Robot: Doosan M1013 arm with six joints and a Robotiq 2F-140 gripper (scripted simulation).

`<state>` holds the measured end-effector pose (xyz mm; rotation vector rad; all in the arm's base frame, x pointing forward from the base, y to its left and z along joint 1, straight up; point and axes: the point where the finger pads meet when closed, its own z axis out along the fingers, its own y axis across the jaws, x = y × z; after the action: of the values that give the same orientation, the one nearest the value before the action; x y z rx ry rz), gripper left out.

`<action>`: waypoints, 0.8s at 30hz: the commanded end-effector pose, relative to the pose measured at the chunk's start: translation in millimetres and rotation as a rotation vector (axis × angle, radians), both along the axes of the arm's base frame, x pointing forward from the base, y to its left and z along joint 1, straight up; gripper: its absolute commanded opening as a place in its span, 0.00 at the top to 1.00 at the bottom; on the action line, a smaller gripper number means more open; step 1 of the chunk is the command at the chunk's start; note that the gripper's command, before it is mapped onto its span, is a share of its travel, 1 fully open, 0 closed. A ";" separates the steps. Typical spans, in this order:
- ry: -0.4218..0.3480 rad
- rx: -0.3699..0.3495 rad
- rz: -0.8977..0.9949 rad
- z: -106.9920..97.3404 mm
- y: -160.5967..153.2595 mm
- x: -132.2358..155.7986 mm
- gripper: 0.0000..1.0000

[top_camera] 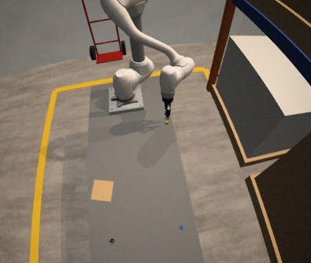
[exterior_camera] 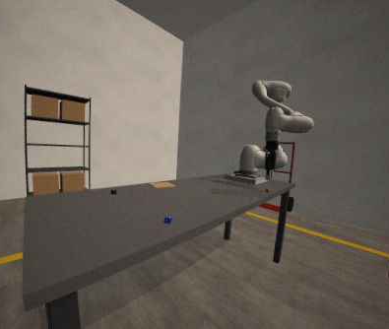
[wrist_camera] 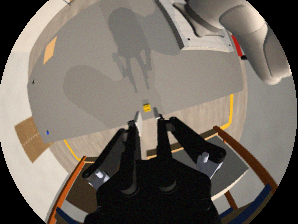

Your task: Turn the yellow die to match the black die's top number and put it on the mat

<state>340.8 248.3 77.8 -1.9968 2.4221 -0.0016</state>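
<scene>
The yellow die (top_camera: 167,122) lies on the grey table near the right edge, close to the robot base; it also shows in the exterior view (exterior_camera: 267,189) and the wrist view (wrist_camera: 145,104). My gripper (top_camera: 168,113) (wrist_camera: 147,114) hangs just above it, fingers drawn nearly together with nothing between them. The black die (top_camera: 112,240) lies at the far end of the table, also visible in the exterior view (exterior_camera: 114,191). The blue die (top_camera: 182,227) (exterior_camera: 168,220) lies near the right edge at that end. The tan mat (top_camera: 102,190) (exterior_camera: 162,185) lies flat on the left side of the table.
The robot base plate (top_camera: 126,101) is bolted to the table beside the yellow die. The table's right edge runs close to the die. A red hand truck (top_camera: 106,43) stands behind the table. Large shelving (top_camera: 279,87) stands to the right.
</scene>
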 end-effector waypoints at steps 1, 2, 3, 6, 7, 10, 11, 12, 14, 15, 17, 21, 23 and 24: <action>0.000 0.000 0.000 0.0 0.0 0.0 0.71; 0.000 0.000 0.000 0.0 0.0 0.0 0.71; 0.000 0.000 0.000 0.0 0.0 0.0 0.71; 0.000 0.000 0.000 0.0 0.0 0.0 0.71; 0.000 0.000 0.000 0.0 0.0 0.0 0.71; 0.000 0.000 0.000 0.0 0.0 0.0 0.71; 0.000 0.000 0.000 0.0 0.0 0.0 0.71; 0.000 0.000 0.000 0.0 0.0 0.0 0.71; 0.000 0.000 0.000 0.0 0.0 0.0 0.71; 0.000 0.000 0.000 -0.1 0.0 0.0 0.71; 0.000 0.000 0.000 -0.5 0.0 0.0 0.71; 0.000 0.000 0.000 -2.0 0.1 0.0 0.71; 0.000 0.000 0.000 -3.4 0.1 0.1 0.71; 0.000 0.000 0.000 -4.1 0.1 0.1 0.71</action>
<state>340.9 248.3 74.9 -1.9967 2.4221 -0.0017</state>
